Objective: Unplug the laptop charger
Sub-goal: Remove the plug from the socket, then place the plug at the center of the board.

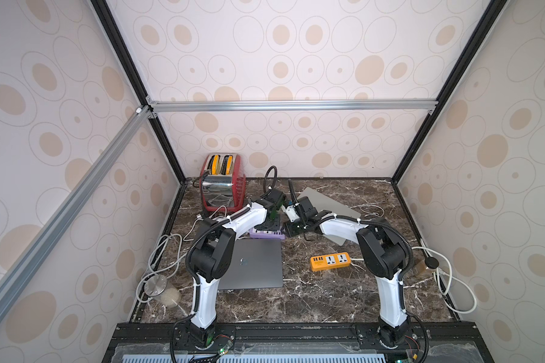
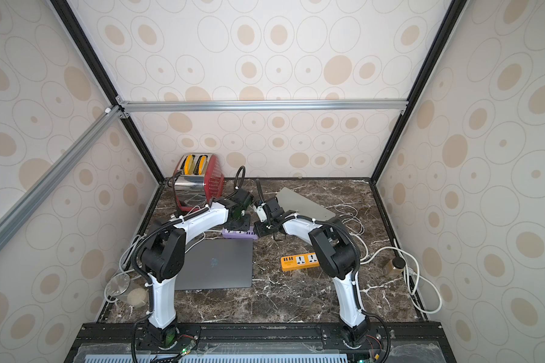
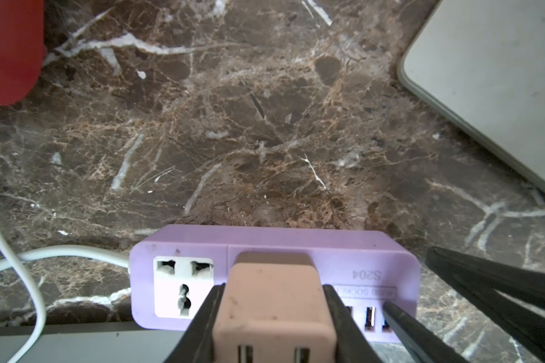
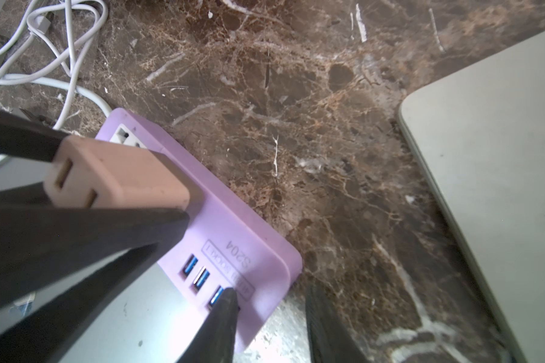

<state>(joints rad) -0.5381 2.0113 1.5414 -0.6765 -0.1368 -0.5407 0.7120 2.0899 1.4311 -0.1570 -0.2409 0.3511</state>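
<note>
Charger (image 3: 274, 301): grasp stage of unplugging, pull not yet made.
Seated in purple strip (image 3: 375, 251) on bench (image 3: 265, 125), at far edge of laptop (image 1: 252, 264); pinched on both flanks by left claw (image 3: 274, 287). Right claw (image 4: 271, 298) part-open astride strip's USB end, one fingertip (image 4: 227, 305) resting on top, the other clear beside it. Next, by judgement: straight pull along the pins, strip held down meanwhile; no tilting, to avoid lifting the strip as well.
</note>
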